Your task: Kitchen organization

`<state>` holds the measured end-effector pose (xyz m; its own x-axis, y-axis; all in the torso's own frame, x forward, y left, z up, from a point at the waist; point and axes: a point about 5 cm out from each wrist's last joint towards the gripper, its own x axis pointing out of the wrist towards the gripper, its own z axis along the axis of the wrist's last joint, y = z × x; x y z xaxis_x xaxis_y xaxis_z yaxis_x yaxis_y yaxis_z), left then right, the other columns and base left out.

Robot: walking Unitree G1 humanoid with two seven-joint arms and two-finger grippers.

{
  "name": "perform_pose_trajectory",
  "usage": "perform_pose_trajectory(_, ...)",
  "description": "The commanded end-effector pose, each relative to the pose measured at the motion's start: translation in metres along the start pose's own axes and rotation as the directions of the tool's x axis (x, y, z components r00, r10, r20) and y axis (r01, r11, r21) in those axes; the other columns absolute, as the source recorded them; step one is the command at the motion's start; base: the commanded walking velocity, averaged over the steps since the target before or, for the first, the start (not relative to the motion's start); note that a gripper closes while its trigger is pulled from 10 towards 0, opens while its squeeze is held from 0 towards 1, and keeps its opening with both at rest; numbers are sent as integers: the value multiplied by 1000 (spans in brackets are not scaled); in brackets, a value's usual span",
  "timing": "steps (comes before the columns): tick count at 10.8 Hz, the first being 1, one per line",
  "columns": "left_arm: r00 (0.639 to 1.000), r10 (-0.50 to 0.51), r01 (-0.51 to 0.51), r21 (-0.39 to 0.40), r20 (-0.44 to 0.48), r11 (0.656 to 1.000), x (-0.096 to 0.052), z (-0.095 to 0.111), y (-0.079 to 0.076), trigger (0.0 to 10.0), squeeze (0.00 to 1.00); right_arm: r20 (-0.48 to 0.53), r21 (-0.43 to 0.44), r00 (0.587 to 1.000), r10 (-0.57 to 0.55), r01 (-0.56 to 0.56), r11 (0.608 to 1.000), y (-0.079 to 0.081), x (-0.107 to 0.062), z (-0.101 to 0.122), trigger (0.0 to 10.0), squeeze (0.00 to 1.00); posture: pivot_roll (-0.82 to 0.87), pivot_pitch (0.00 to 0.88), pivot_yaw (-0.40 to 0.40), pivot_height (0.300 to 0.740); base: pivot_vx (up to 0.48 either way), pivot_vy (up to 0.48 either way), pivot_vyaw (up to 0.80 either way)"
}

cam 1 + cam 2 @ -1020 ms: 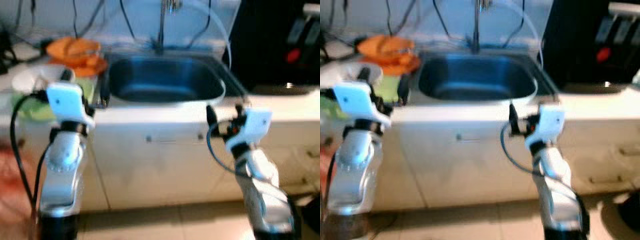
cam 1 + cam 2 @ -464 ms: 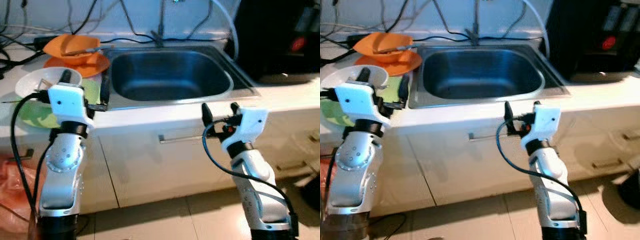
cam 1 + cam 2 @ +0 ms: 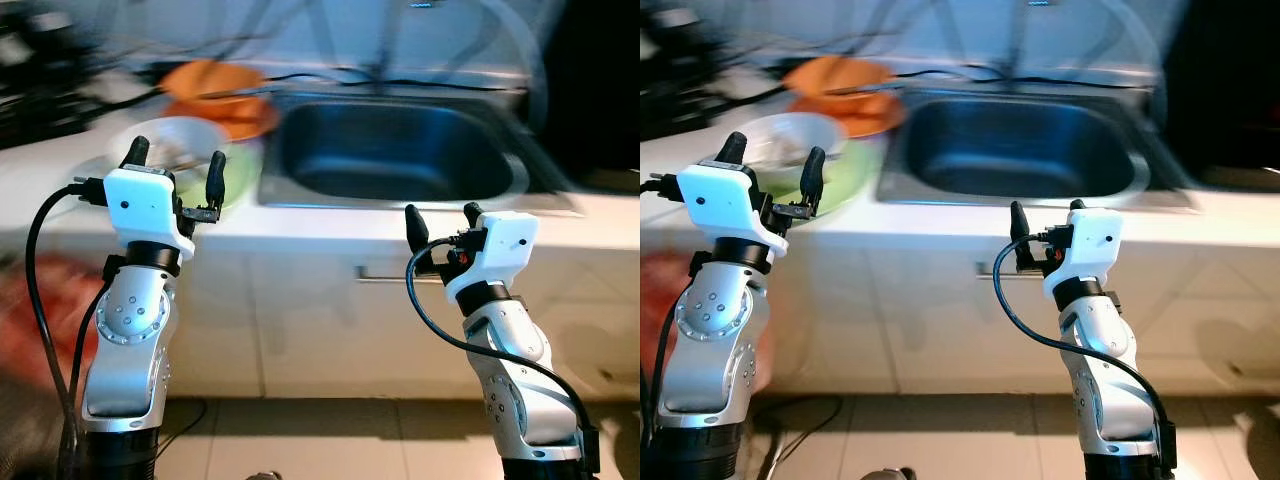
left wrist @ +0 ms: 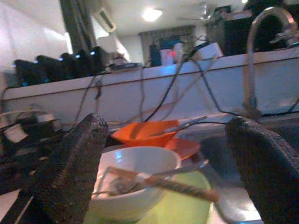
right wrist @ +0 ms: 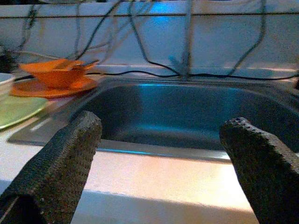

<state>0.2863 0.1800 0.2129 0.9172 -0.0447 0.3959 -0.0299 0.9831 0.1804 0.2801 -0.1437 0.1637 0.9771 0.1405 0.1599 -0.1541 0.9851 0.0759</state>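
White ceramic bowl (image 3: 178,150) at worktop's left edge is likely the target: left gripper (image 3: 174,167) and right gripper (image 3: 440,222), both spread empty, must reach forward.

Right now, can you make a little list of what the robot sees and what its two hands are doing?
place: kitchen counter with a steel sink
white bowl: on a green plate, holding utensils
orange bowl: on an orange plate, behind the white bowl
left gripper: open, raised in front of the white bowl, holding nothing
right gripper: open, raised in front of the sink, holding nothing
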Motion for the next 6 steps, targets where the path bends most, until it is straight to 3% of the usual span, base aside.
perform_pose_trajectory(1, 1000, -17, 17, -7, 0, 1000, 4, 1, -4, 10000, 0, 17, -4, 1000, -10, 10, 1000, -2, 0, 3, 10000, 0, 38, 0, -32, 740, 0, 0, 0)
perform_pose_trajectory(3, 998, -56, 58, -68, 29, 996, 11, 12, -11, 10000, 0, 64, -3, 998, -19, 19, 1000, -1, 2, 14, 10000, 0, 35, 0, -33, 740, 0, 0, 0)
perform_pose_trajectory(6, 994, -83, 89, -87, 68, 992, 16, 24, -14, 10000, 0, 123, -37, 992, 15, -10, 999, 5, 8, 29, 10000, 0, 35, 0, -35, 740, 399, 0, 0)
